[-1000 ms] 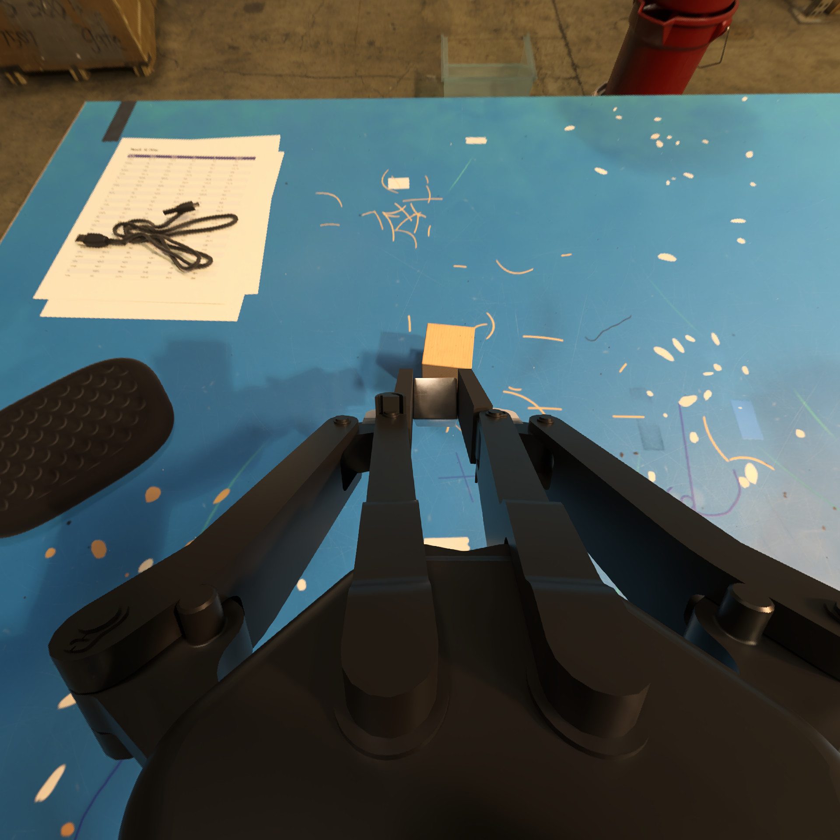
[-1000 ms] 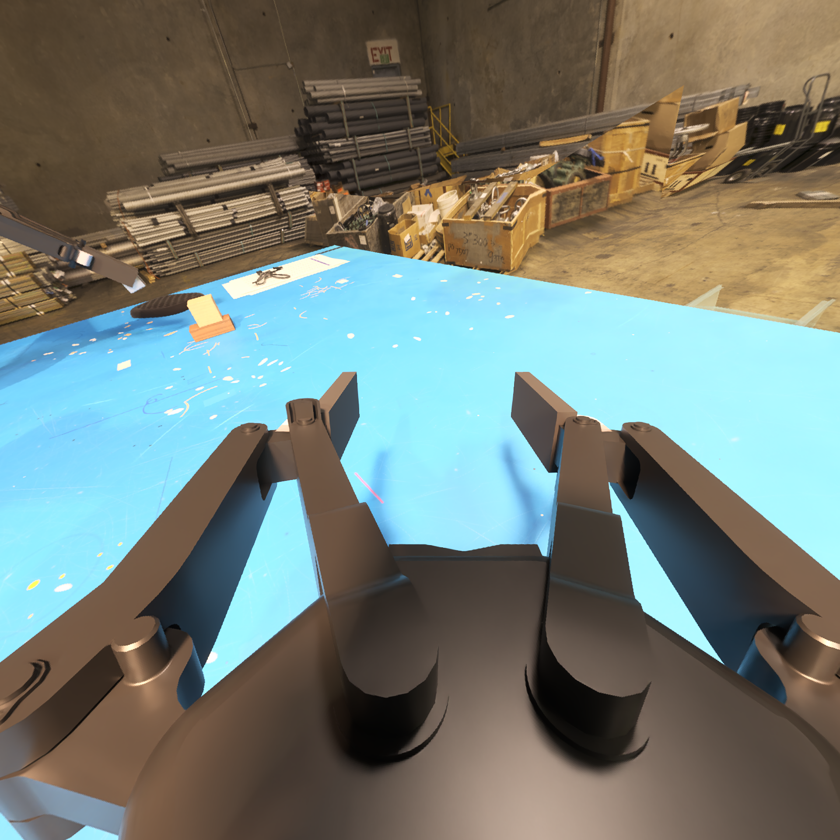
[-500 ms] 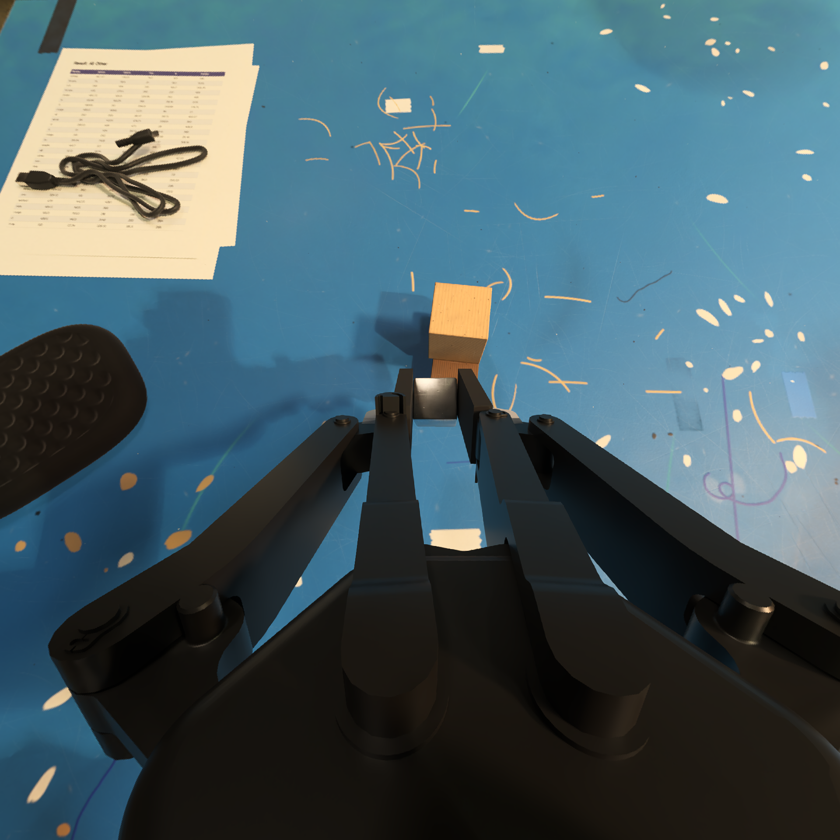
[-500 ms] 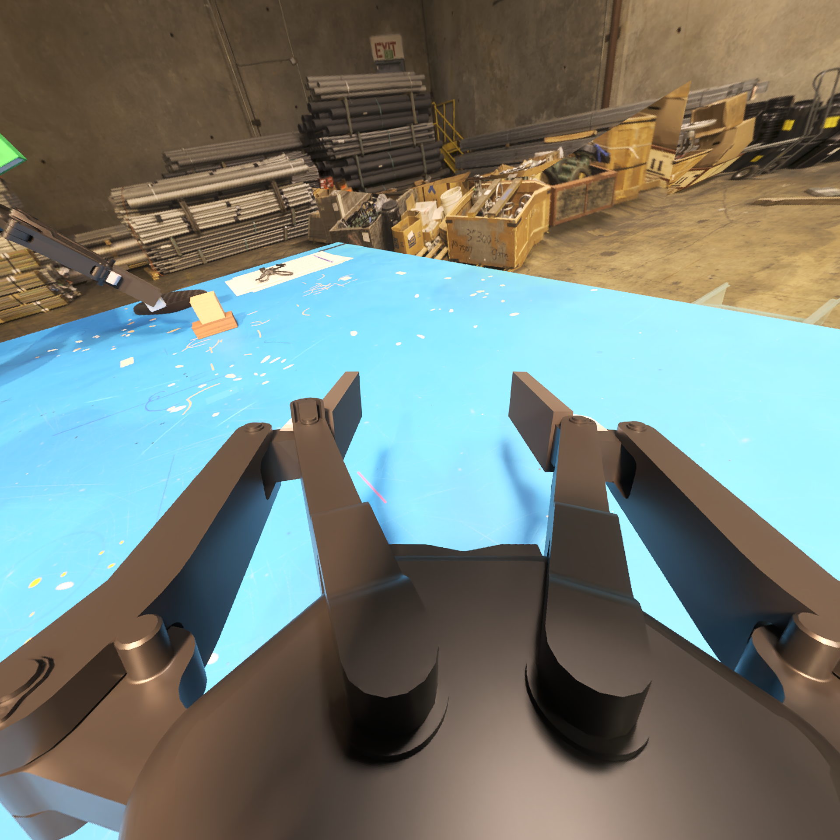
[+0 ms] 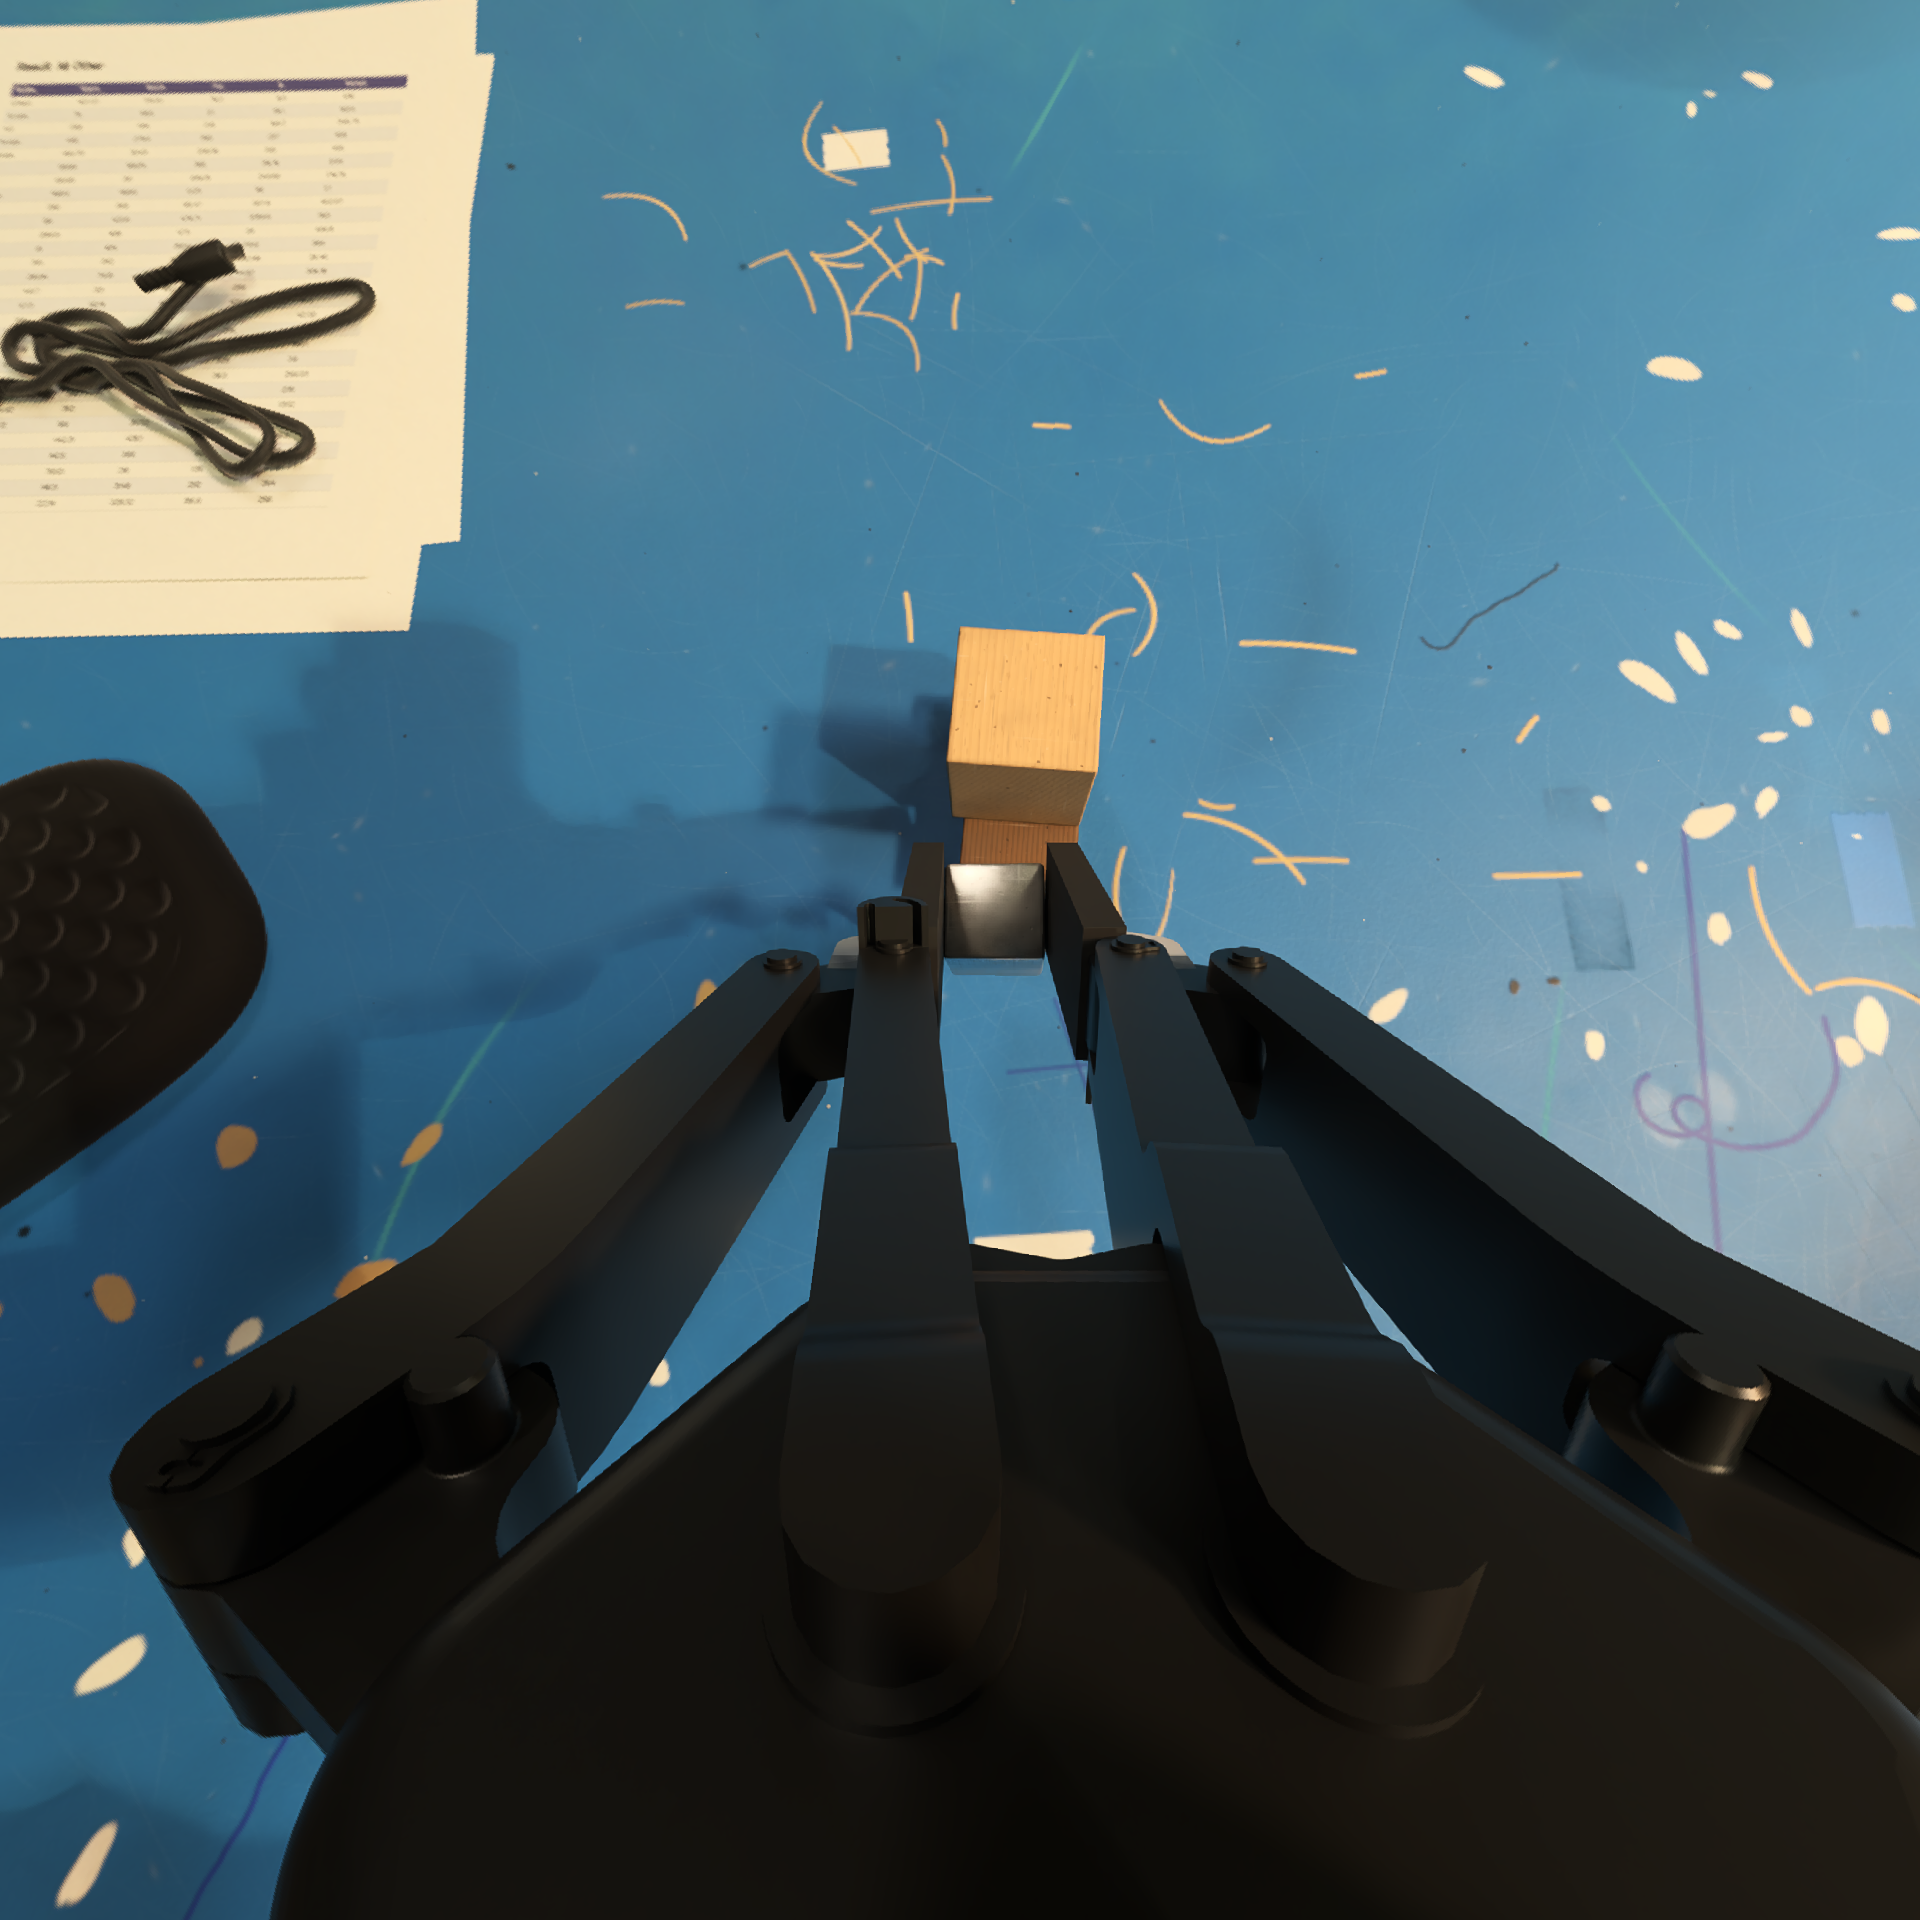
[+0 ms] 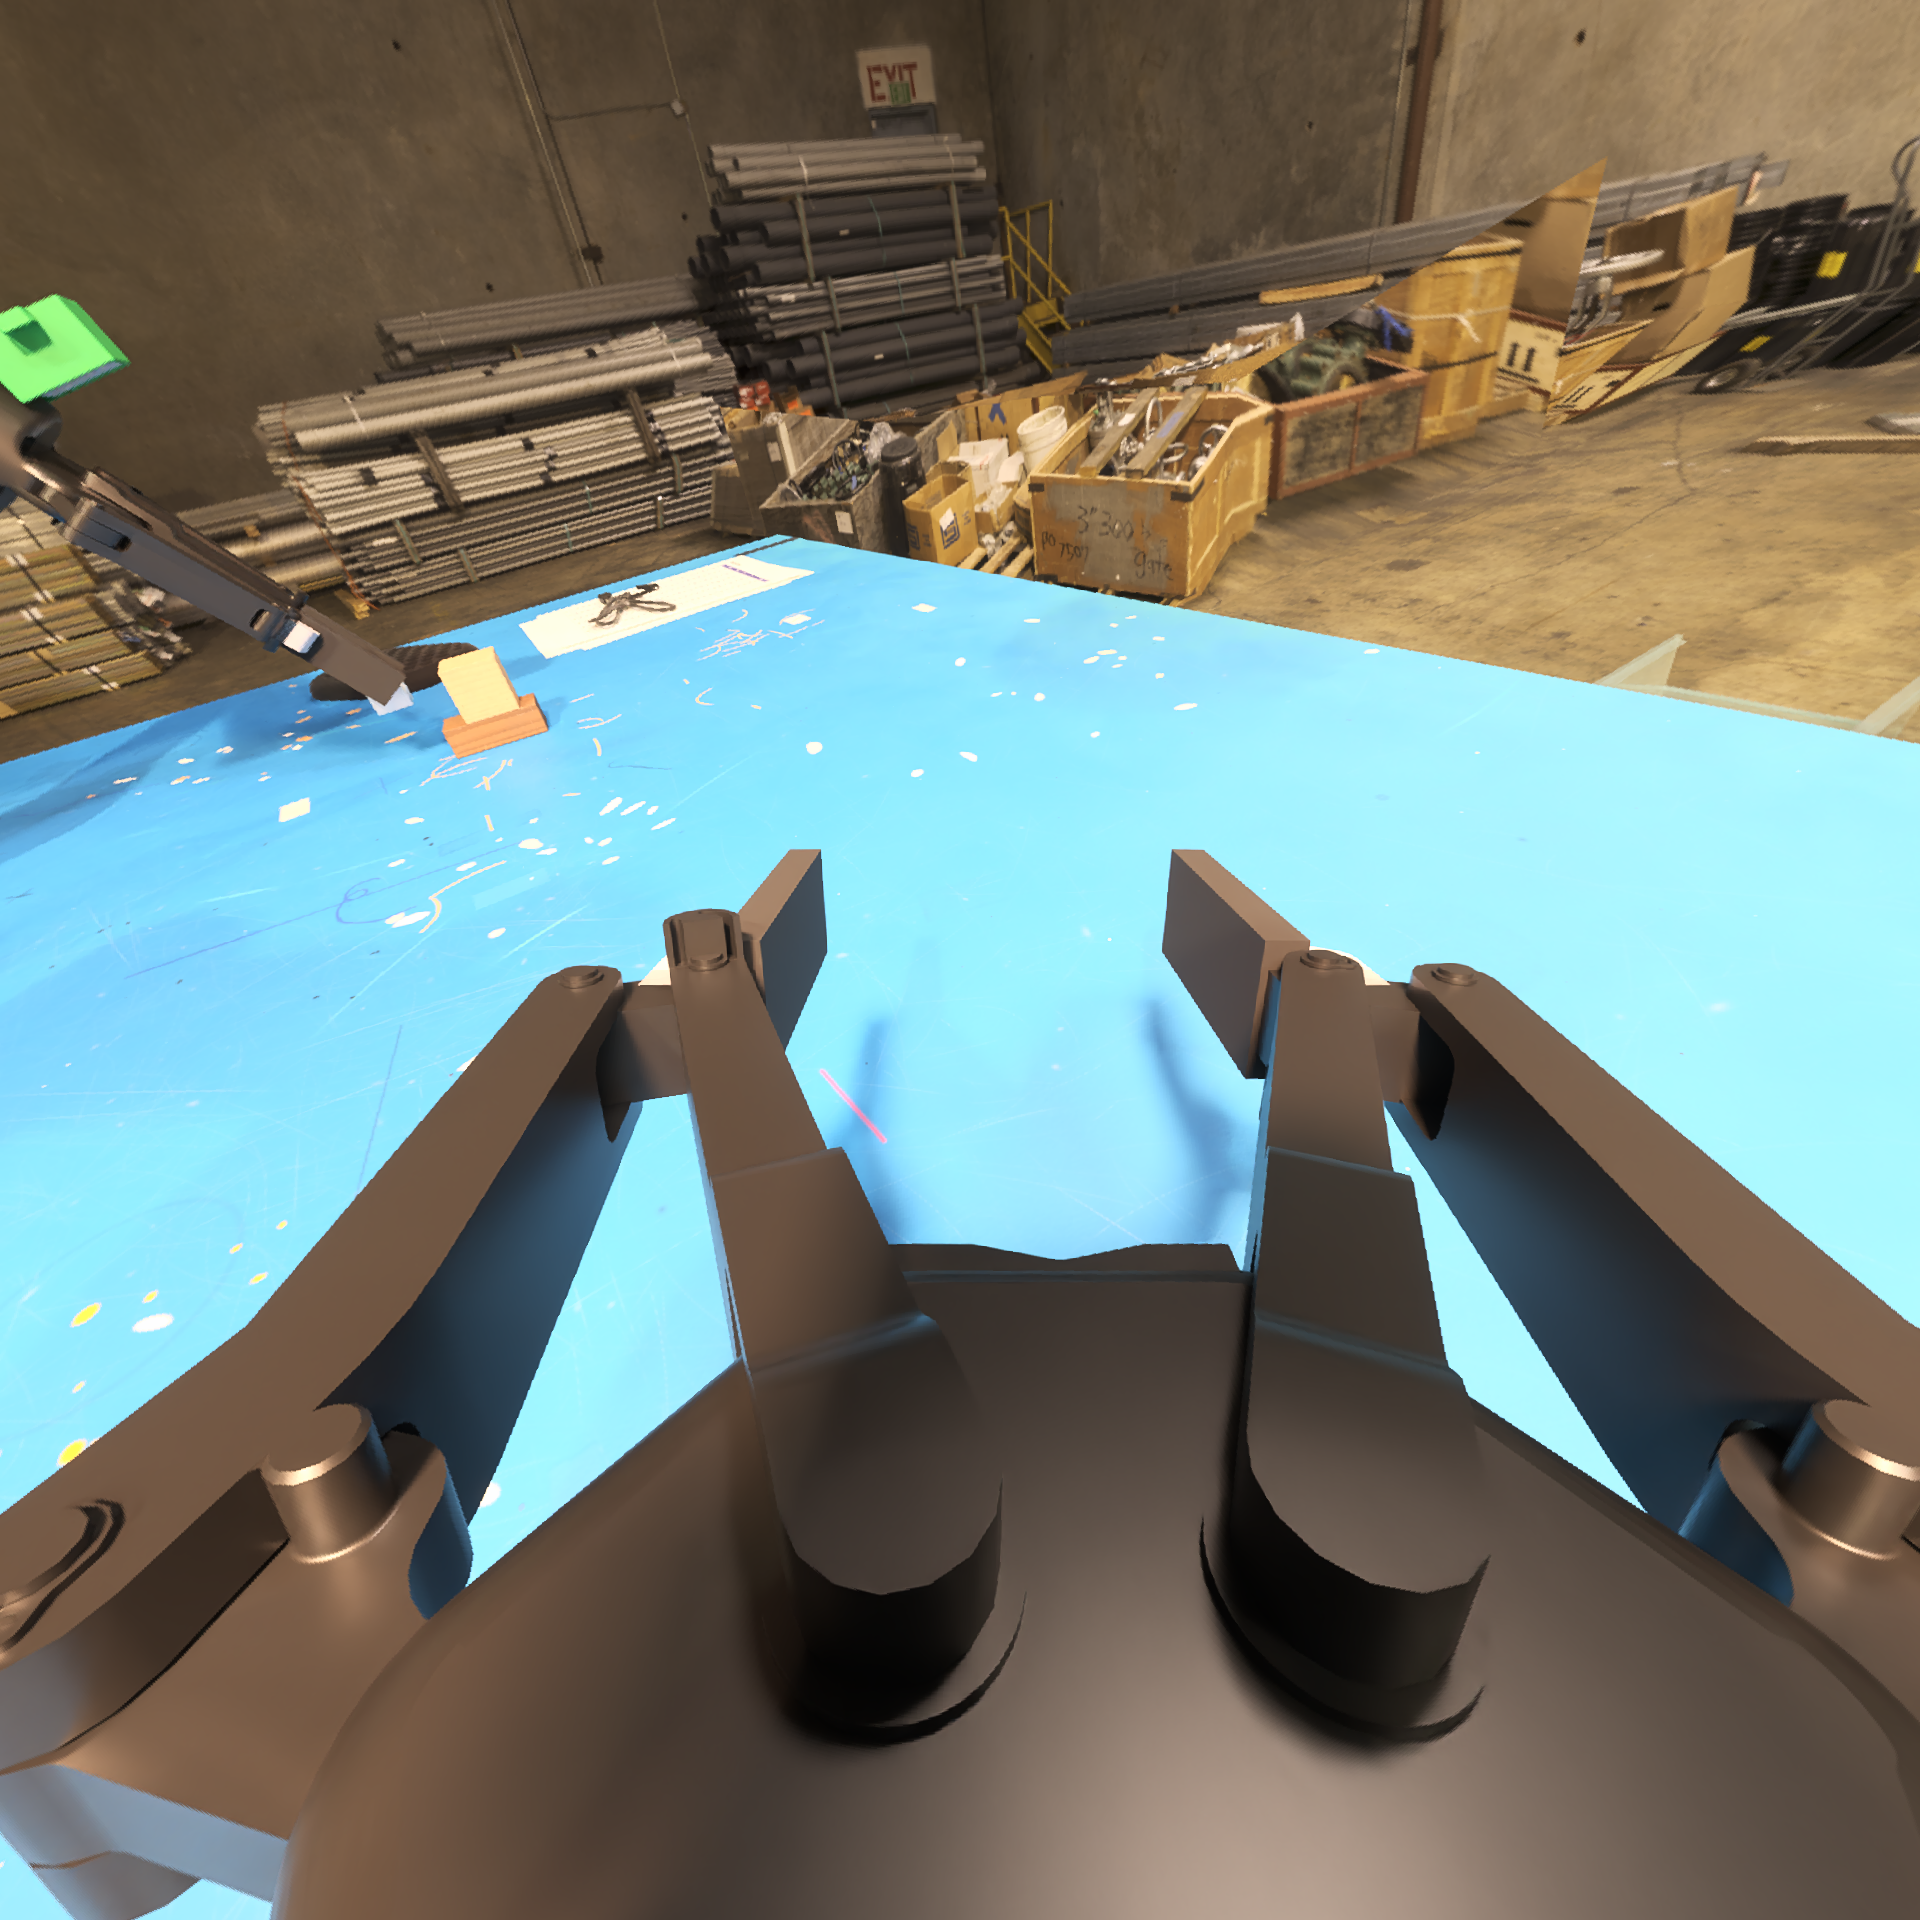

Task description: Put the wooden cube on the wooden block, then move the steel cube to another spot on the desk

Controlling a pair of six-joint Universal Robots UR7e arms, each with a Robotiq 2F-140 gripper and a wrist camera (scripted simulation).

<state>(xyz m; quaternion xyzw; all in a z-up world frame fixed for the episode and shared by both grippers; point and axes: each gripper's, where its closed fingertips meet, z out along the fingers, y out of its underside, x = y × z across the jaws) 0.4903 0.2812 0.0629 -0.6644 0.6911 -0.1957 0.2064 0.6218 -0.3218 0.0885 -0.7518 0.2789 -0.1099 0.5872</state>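
— What was your left pincer (image 5: 992, 914) doing at that moment?

— It was closed on the steel cube (image 5: 992, 909), one finger pad on each side, with the cube right at the fingertips. From the right wrist view I judged the cube low over the blue desk (image 5: 1351, 499), though I couldn't tell whether it touched.

— And the wooden cube?

— The wooden cube (image 5: 1027, 717) sat on the wooden block (image 6: 497, 722), upright and roughly centred. So the first half of the task looked done to me, and the steel cube's move was the step in hand.

— What worried you?

— The stack stood just beyond my fingertips. If I carried the steel cube forward, or swung my right-hand finger wide on letting go, I could have clipped the block and toppled the wooden cube. The grip was also only at the tips, so a quick sideways move might have let the smooth metal slip.

— How was the arm held?

— My left arm reached out with the fingers slanting steeply down at the desk, the black textured pad (image 5: 104, 966) off to my left and the printed sheets (image 5: 229, 312) with a coiled black cable (image 5: 156, 364) farther ahead.

— And the other pincer?

— My right pincer (image 6: 994, 935) hung wide apart and empty, well away across the desk, tilted low over bare surface.
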